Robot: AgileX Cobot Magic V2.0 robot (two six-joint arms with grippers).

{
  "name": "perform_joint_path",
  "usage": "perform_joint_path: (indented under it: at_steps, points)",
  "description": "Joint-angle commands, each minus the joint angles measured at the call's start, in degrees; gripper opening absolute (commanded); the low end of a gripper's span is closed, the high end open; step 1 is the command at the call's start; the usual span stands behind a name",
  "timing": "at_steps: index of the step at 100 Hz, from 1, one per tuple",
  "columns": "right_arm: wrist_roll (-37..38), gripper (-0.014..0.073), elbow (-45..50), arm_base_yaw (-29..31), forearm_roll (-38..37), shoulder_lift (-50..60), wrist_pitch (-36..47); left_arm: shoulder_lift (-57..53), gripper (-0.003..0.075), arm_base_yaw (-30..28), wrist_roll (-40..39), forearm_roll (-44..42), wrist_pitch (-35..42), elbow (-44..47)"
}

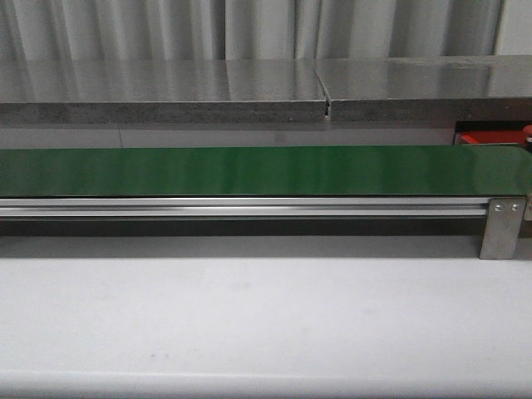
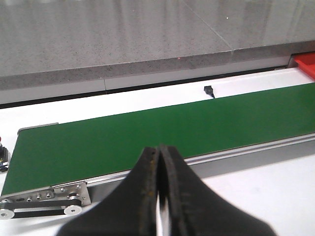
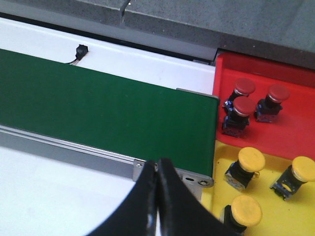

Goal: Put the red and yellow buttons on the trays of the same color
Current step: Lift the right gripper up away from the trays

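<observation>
- left gripper [image 2: 159, 206]: fingers pressed together, nothing between them, hanging over the white table [image 1: 266, 324] on the near side of the belt
- right gripper [image 3: 156, 206]: also clenched and empty, over the near rail at the belt's right end
- green conveyor belt [image 1: 249, 170]: runs left to right across the front view, nothing on it in any view; aluminium rail [image 1: 241, 208] along its near edge
- yellow tray [image 3: 268, 196]: just past the belt's right end, three yellow buttons [image 3: 245, 164] in it (one partly hidden behind the right fingers)
- red tray [image 3: 290, 132]: touching the yellow tray on its far side, three red buttons [image 3: 238, 113] clustered in it, all upright
- small black connector [image 3: 81, 50]: on the white surface beyond the belt
- grey stone ledge [image 1: 166, 87] at the back
</observation>
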State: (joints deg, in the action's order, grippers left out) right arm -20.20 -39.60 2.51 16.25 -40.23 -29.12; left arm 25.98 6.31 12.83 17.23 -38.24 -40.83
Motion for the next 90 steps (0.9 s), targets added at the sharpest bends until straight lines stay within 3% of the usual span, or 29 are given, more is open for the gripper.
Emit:
perform_joint_path:
  at_steps: [1,65,90]
  points:
    - [-0.63,-0.0118,-0.04,-0.14,-0.36,3.52,3.67,0.31,-0.002,0.42,-0.23,0.94,4.33,-1.42]
    - [-0.63,-0.0118,2.12,-0.14,-0.29,9.0,2.59,0.48,-0.002,0.42,-0.23,0.79,7.51,-1.42]
    - [-0.63,-0.0118,2.12,-0.14,-0.29,9.0,2.59,8.5,-0.002,0.42,-4.15,-0.97,12.61,-1.72]
